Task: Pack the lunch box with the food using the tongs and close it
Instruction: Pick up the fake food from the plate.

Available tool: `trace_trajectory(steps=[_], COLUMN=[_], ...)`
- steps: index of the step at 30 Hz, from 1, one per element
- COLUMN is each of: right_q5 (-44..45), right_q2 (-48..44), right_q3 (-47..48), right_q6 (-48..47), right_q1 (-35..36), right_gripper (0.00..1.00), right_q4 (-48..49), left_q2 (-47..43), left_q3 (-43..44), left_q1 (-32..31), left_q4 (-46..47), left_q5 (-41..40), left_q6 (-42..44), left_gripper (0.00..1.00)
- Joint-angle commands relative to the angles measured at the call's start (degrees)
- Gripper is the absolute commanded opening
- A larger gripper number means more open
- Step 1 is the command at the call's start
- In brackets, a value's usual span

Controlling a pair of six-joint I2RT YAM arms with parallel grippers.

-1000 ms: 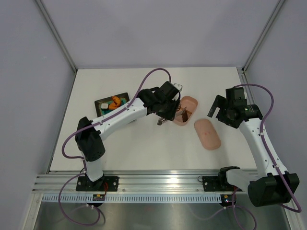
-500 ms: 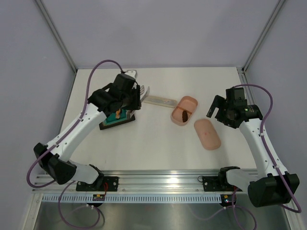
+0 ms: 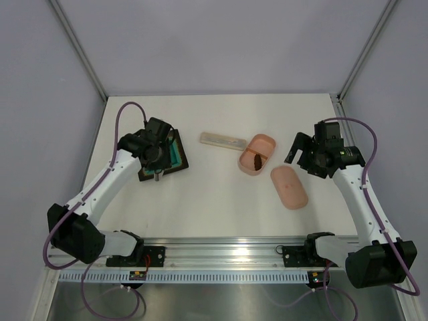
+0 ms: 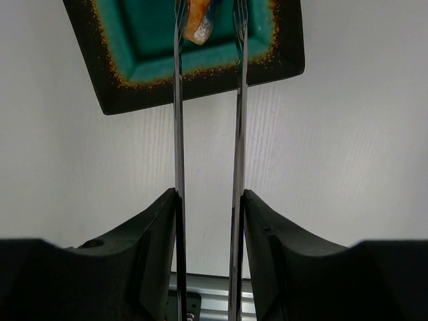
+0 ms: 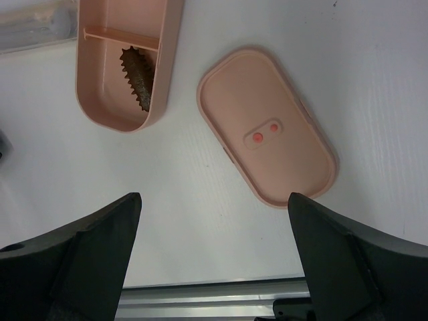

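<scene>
Pinching one tongs (image 4: 179, 134) in left gripper (image 4: 208, 200), long axis pointing straight ahead, tips flanking one orange food piece (image 4: 198, 23); holding right gripper (image 5: 210, 204) spread wide.

Bright, even light from overhead fills all three views. The white table (image 3: 221, 197) carries only faint, soft-edged shadows beneath the arms. In the left wrist view, thin bright reflections run along the metal tongs (image 4: 179, 134), and the dark left gripper (image 4: 208, 200) at the near edge looks slightly soft.
</scene>
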Motion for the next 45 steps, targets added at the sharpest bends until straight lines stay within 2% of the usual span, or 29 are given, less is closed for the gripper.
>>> trace_trajectory(steps=[1, 13, 21, 35, 45], right_q5=[-2.4, -2.8, -2.9, -4.1, -5.1], right_q2=[-0.3, -1.5, -1.2, 0.2, 1.0], right_q3=[-0.3, -2.0, -2.2, -2.3, -2.6], right_q6=[-0.9, -0.5, -0.7, -1.0, -0.9], right_q1=[-0.3, -0.3, -0.3, -0.3, -0.3], right_gripper=[1.00, 0.99, 0.99, 0.99, 0.99], right_q4=[1.5, 1.3, 1.6, 2.6, 3.5], left_q2=[0.6, 2.1, 0.9, 2.1, 3.3], left_q3=[-0.9, -4.3, -5.0, -3.6, -3.4], left_q1=[-0.1, 0.4, 2.8, 5.9, 6.0], left_q4=[3.7, 9.9, 10.7, 14.2, 15.3], left_q5=[-0.4, -3.7, -6.7, -6.0, -5.7], left_q6=[-1.2, -4.0, -9.4, -16.5, -16.4], left_gripper=[0.45, 0.46, 0.48, 0.50, 0.57])
